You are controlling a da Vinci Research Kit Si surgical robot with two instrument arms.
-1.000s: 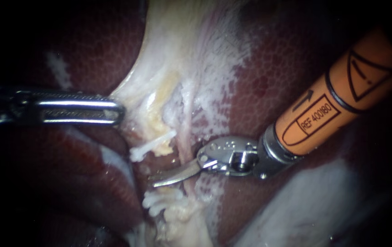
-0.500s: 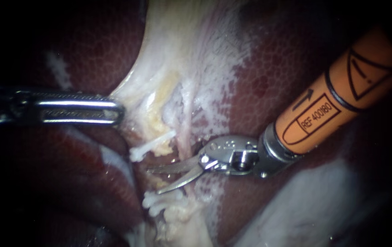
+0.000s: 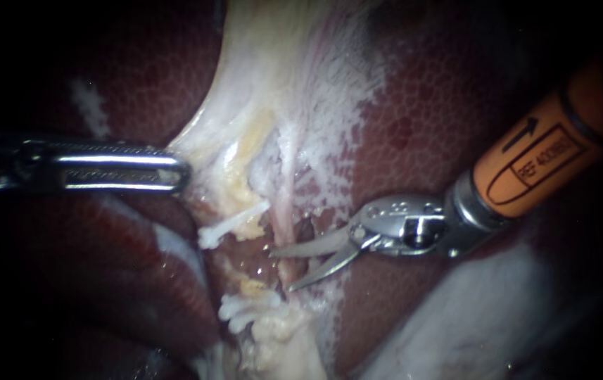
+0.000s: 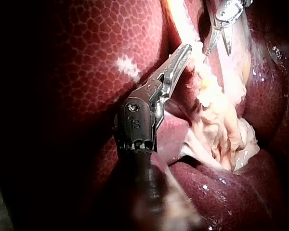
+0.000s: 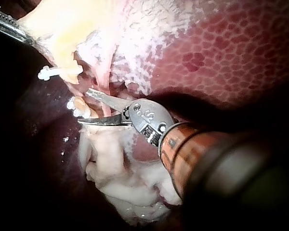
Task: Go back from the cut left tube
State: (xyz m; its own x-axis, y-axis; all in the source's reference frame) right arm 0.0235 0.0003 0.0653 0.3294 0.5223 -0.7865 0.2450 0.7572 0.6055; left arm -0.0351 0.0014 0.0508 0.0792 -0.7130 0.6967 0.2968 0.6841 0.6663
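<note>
- Our right instrument's claw, a pair of curved blades, is standing partly open at centre frame and holding nothing.
- Its tips are lying beside a thin uncut tube. The cut left tube is gaping just left of them.
- We are judging the retreat safest straight along the shaft toward the right edge, with the blades kept clear of that uncut tube.
- Our left instrument's claw is clamping pale tissue at mid-left.
- We are counting two instruments, two tubes and two stumps. One clip is sitting on the upper stump, and the cluster on the lower one is too bunched to count.

Left instrument is reaching in from the left, jaws pinching pale tissue; right instrument is pointing left, curved blades gaping.
</note>
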